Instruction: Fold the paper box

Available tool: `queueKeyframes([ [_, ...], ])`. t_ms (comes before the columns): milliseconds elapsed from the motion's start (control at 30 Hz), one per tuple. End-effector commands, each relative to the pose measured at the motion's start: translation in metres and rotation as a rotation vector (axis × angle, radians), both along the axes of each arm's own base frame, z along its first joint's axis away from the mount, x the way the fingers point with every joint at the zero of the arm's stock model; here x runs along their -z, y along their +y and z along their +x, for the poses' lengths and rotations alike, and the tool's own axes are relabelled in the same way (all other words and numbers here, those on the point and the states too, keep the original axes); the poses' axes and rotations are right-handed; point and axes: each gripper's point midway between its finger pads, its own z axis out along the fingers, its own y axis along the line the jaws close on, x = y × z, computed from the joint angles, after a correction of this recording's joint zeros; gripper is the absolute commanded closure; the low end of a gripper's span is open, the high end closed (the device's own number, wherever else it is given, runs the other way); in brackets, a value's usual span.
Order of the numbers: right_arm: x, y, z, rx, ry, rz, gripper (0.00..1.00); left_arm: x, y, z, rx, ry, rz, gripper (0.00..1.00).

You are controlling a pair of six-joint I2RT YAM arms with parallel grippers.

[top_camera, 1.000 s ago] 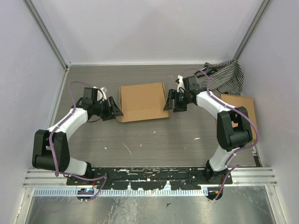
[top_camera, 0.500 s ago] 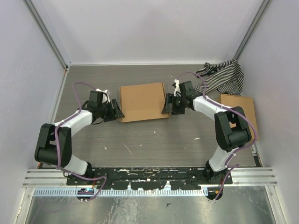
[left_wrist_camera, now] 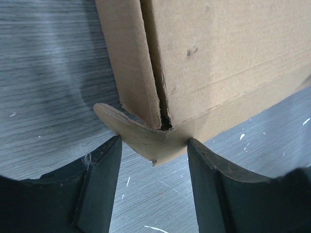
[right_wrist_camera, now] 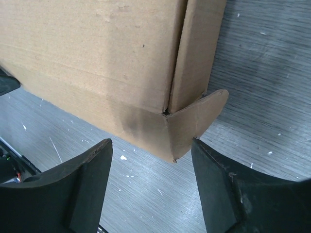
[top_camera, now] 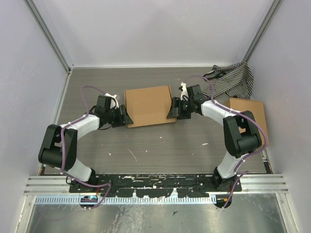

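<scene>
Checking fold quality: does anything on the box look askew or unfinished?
Yes. On the paper box, a rounded tab pokes out untucked at the left near corner, and another at the right, each beside an open seam.

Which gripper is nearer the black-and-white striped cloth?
Right. The right gripper lies left of the striped cloth; the left gripper lies farther left, beyond the brown cardboard paper box.

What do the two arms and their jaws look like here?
The left arm and right arm match: white links, bulky black joints, a purple cable looping along each, white ties near the wrists. The jaws are matte black, broad and wedge-shaped.
</scene>
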Motion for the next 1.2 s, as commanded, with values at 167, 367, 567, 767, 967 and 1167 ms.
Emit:
queueKeyframes([
  [167,-0.037,0.012,0.000,-0.062,-0.077,0.078,0.35,-0.022,-0.017,-0.010,0.081,-0.001,-0.083,0.44],
  [367,-0.047,0.015,-0.003,-0.075,-0.091,0.102,0.40,-0.045,-0.023,-0.010,0.097,-0.023,-0.128,0.49],
  [567,-0.064,0.013,-0.004,-0.066,-0.110,0.095,0.40,-0.063,-0.026,-0.012,0.098,-0.017,-0.150,0.51],
  [767,-0.071,0.009,-0.004,-0.059,-0.101,0.072,0.40,-0.068,-0.029,-0.015,0.112,0.014,-0.170,0.51],
  [967,-0.062,0.009,-0.006,-0.063,-0.079,0.065,0.40,-0.058,-0.027,-0.016,0.112,0.038,-0.165,0.51],
  [1167,-0.047,0.003,-0.006,-0.050,-0.059,0.023,0.40,-0.038,-0.025,-0.017,0.110,0.077,-0.148,0.51],
])
